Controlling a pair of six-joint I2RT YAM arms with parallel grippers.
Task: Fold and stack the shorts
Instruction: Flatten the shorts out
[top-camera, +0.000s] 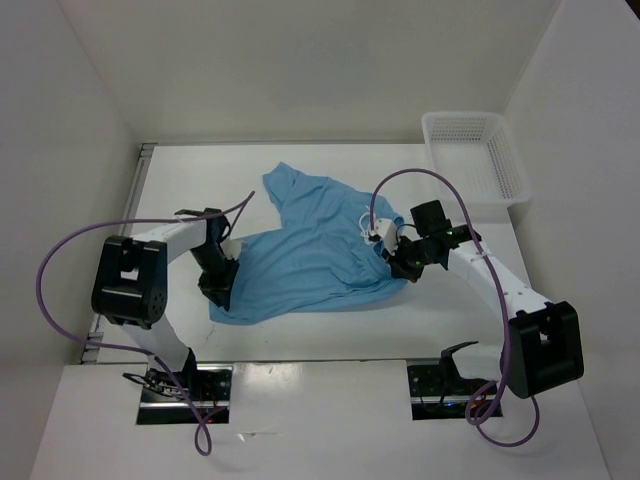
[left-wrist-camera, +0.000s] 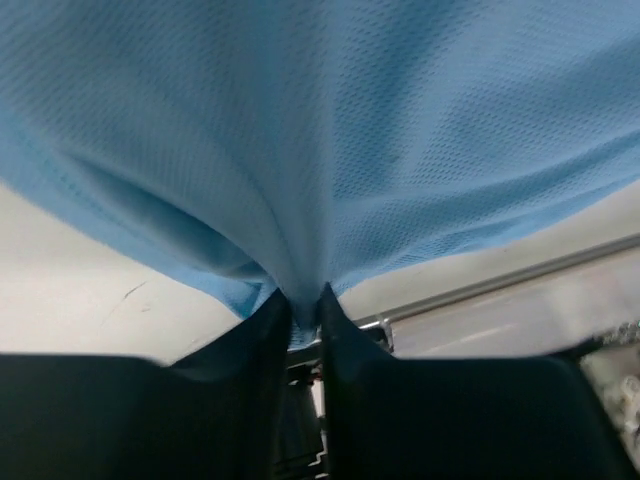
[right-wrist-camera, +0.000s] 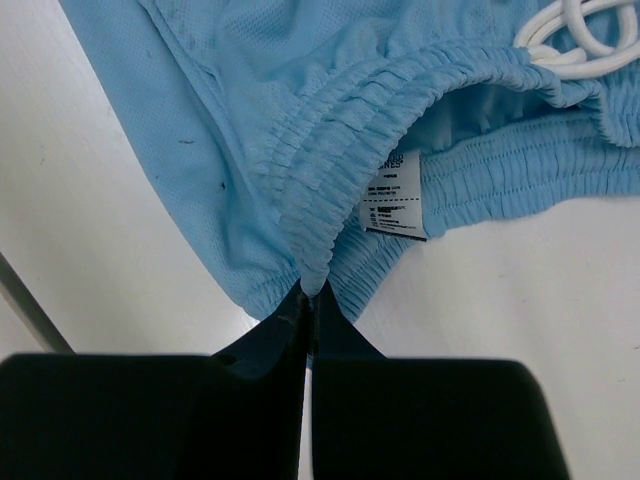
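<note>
- The shorts (top-camera: 310, 250), light sky-blue and plain, lay loosely spread in the middle of the white table (top-camera: 330, 335), one leg reaching towards the far side.
- My left pincer (left-wrist-camera: 300, 300) was at the near left edge of the shorts, its two dark fingers drawn close together with a fold of the mesh fabric pinched between them. The cloth rose from that grip and filled most of the wrist view.
- My right pincer (right-wrist-camera: 308, 290) was at the right side of the shorts, its jaws fully closed on the gathered elastic waistband (right-wrist-camera: 340, 130).
- A small white label (right-wrist-camera: 395, 205) showed inside the waistband just beyond that grip, and a white drawstring (right-wrist-camera: 565, 35) lay further along.
- A white mesh basket (top-camera: 475, 155) stood at the far right corner, well apart from the shorts.
</note>
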